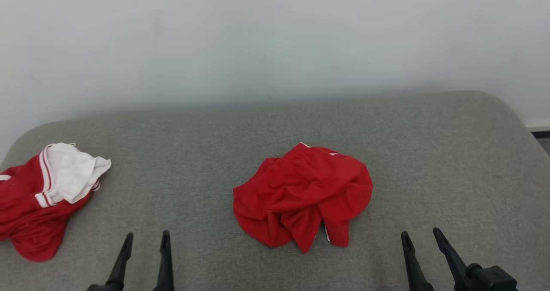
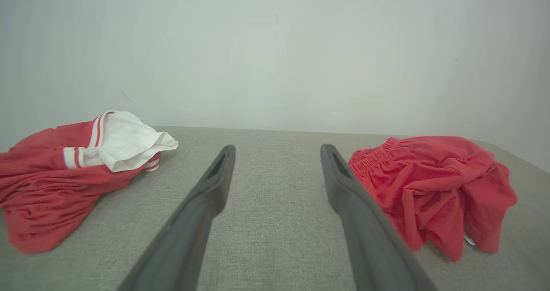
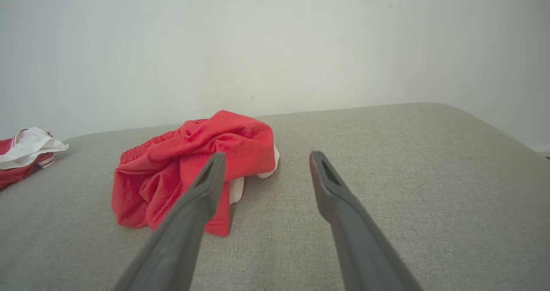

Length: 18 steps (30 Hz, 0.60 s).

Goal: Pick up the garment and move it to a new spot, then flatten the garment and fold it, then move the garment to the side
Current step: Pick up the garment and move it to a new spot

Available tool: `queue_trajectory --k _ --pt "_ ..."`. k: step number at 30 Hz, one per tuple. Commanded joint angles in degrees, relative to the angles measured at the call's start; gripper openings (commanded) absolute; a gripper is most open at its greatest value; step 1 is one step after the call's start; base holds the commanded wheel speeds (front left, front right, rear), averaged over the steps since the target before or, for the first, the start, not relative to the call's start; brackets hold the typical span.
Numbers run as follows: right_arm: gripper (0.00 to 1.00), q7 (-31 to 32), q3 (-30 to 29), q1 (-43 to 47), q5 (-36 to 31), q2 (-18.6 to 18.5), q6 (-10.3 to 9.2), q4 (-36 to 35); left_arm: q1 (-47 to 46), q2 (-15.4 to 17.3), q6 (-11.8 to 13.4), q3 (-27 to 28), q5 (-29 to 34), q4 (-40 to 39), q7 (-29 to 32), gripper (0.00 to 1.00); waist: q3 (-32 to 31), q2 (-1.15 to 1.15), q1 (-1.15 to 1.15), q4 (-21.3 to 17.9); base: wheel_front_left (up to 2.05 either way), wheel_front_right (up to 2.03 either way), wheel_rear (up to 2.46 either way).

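A crumpled red garment with an elastic waistband lies in a heap at the middle of the grey padded surface. My left gripper stands open near the front edge, to the garment's left and apart from it. My right gripper is open too, at the front right, clear of the cloth. In the left wrist view the garment lies just right of my open left gripper. The right wrist view has the garment partly behind the left finger of my open right gripper.
A second crumpled garment, red with a white lining and striped trim, lies at the surface's far left edge; it also appears in both wrist views. A pale wall rises behind. The surface's rounded corner drops off at the right.
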Motion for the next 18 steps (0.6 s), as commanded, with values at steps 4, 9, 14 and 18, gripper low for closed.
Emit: queue_trajectory --k 4,9,14,18 --pt "1.0 -1.53 1.13 1.2 0.92 -1.84 -0.12 1.47 3.98 -1.4 -2.95 4.04 2.8 -1.96 -0.18 1.0 -2.05 0.0 0.0 2.05 0.0 0.0 0.0" --pt "1.0 -3.01 1.86 1.73 1.6 -3.27 -0.12 3.25 6.13 -2.35 -5.7 7.15 4.57 0.35 -0.19 1.0 -2.9 0.0 0.0 2.24 0.0 0.0 0.0" --pt "1.0 -3.8 2.02 2.19 2.2 -4.12 -0.12 4.63 6.81 -2.98 -7.63 8.4 4.89 4.06 -0.19 1.0 -3.59 0.0 0.0 2.11 0.0 0.0 0.0" --pt "1.0 -4.2 1.9 2.42 2.3 -4.23 -0.12 5.41 6.54 -3.3 -8.45 9.37 5.29 5.82 -0.19 1.0 -3.75 0.0 0.0 1.93 0.0 0.0 0.0"
